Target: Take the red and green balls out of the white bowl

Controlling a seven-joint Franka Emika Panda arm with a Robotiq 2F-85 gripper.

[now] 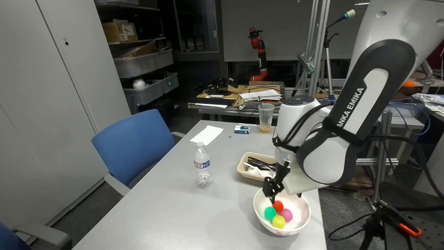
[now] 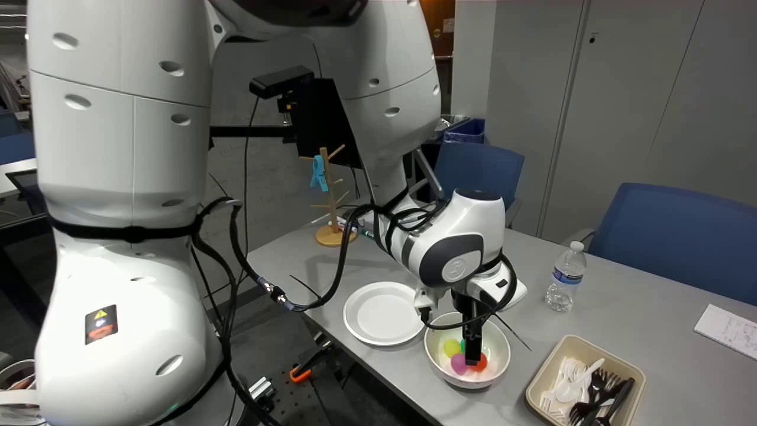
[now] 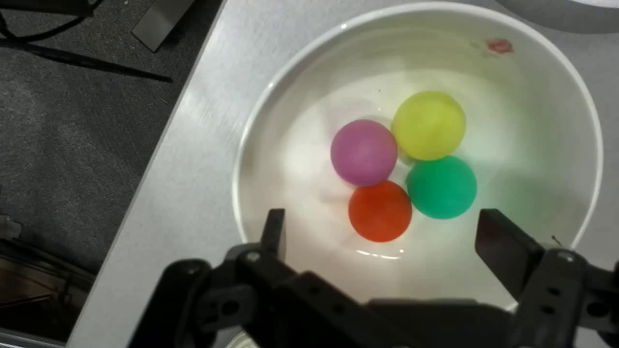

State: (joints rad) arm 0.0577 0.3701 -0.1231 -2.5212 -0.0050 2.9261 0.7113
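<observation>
Claw (image 3: 383, 228) spread wide over white bowl (image 3: 295, 169), which sits nr the robot-side edge of tbl (image 1: 166, 215). Red ball (image 3: 380, 211) & grn ball (image 3: 442, 187) both in it, touching, w/ pink ball (image 3: 364, 152) & yellow ball (image 3: 429, 125) bunched alongside. White plate (image 2: 384, 315) just beside bowl, same edge; utensil tray (image 2: 547, 362) on bowl's opp. side. Water btl (image 1: 202, 168) upright, closer to edge by blue chair (image 1: 135, 144).
</observation>
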